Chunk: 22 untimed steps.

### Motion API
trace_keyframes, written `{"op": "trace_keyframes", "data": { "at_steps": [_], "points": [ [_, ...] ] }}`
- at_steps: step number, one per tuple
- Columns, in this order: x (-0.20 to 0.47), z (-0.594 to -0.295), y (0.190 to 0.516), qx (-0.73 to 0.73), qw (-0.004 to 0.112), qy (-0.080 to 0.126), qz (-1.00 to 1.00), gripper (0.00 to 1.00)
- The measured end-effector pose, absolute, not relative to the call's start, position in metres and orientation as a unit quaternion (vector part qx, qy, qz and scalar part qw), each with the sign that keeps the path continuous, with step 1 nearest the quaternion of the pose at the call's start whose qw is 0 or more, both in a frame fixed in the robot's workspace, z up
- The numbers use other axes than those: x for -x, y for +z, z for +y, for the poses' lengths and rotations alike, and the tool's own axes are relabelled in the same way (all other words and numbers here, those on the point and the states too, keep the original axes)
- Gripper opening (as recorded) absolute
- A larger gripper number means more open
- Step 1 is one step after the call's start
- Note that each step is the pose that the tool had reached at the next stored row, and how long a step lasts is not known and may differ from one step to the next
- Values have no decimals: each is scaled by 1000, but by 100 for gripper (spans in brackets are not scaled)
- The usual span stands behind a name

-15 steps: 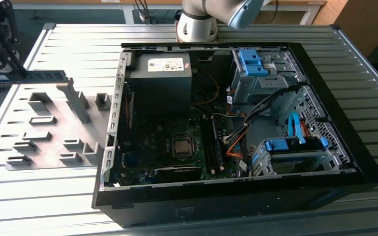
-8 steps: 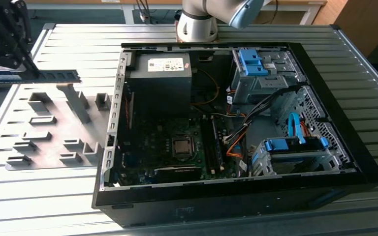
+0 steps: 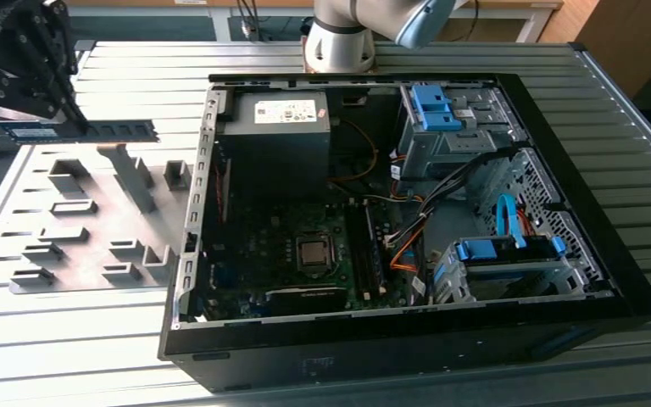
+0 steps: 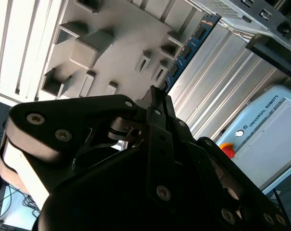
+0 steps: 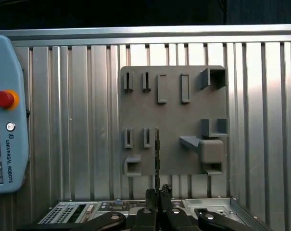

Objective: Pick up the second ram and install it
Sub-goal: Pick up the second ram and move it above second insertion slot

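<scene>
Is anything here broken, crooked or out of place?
Nothing stands out. The gripper holds the ram stick in the air above the grey tray, beside the open computer case; no spills or damage show.

The arm [image 3: 342, 38] is a rounded silver-grey tube with a pale blue cap [image 3: 422, 24] on its joint. The claw [image 4: 159, 96] is matt black, built of flat linked bars that narrow to two slim fingers [image 5: 166, 193], with round grey screws [image 4: 163, 193] at the pivots and a cream-white band [image 4: 13, 161] behind its body.
</scene>
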<state>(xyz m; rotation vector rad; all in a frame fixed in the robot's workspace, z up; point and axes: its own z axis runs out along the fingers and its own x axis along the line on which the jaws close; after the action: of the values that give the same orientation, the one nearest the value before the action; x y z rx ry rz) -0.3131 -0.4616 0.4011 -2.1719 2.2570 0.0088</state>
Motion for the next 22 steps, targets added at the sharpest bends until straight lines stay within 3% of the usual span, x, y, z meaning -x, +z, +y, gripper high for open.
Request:
{"op": "trace_keyframes", "data": {
  "at_steps": [22],
  "points": [
    [255, -462, 401, 693, 5, 3, 721, 14]
  ]
}}
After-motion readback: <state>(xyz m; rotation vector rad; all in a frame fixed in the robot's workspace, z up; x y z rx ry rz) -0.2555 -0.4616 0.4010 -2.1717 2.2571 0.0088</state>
